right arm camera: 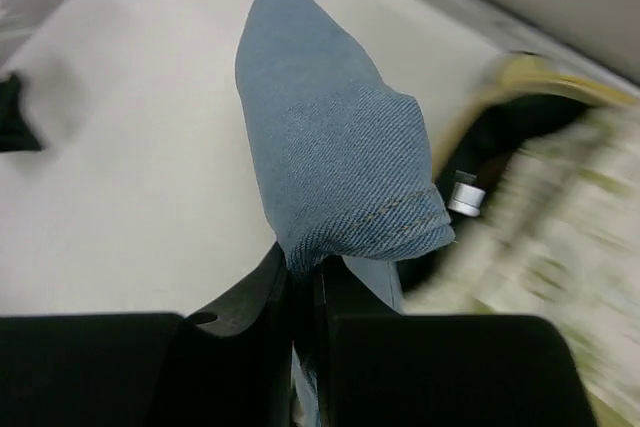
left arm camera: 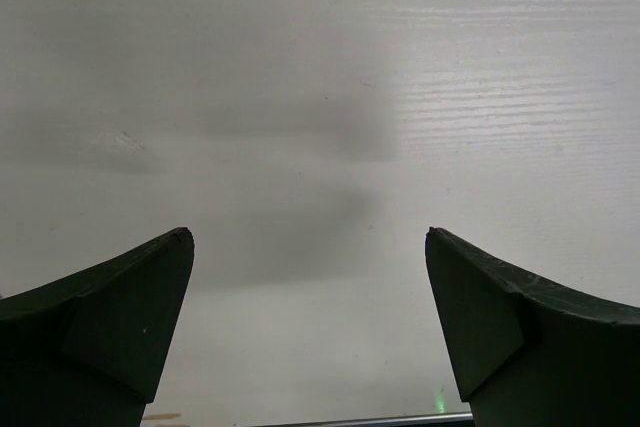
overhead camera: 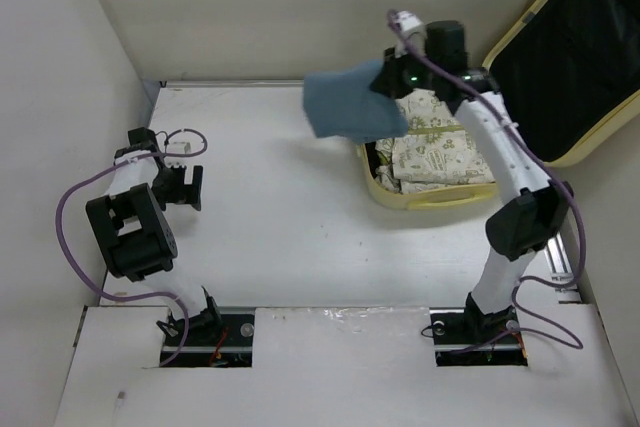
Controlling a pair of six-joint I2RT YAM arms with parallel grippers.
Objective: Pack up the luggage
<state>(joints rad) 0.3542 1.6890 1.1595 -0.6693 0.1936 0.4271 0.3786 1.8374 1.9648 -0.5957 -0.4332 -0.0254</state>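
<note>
The luggage (overhead camera: pixel 430 199) lies open at the right of the table, a pale yellow shell with its black-lined lid (overhead camera: pixel 575 57) leaning back. A folded cream patterned cloth (overhead camera: pixel 440 152) fills its base. My right gripper (overhead camera: pixel 392 77) is shut on a blue denim cloth (overhead camera: pixel 345 105), which hangs above the table by the luggage's left rim. In the right wrist view the denim (right arm camera: pixel 330 157) is pinched between the jaws of the right gripper (right arm camera: pixel 305 267), with the luggage rim (right arm camera: pixel 520 72) blurred beyond. My left gripper (overhead camera: pixel 185 187) is open over bare table at the left, nothing between its fingers (left arm camera: pixel 310 237).
White walls (overhead camera: pixel 60 97) close in the table on the left and at the back. A metal rail (overhead camera: pixel 565 257) runs along the right edge beside the right arm. Purple cables (overhead camera: pixel 70 207) loop off both arms.
</note>
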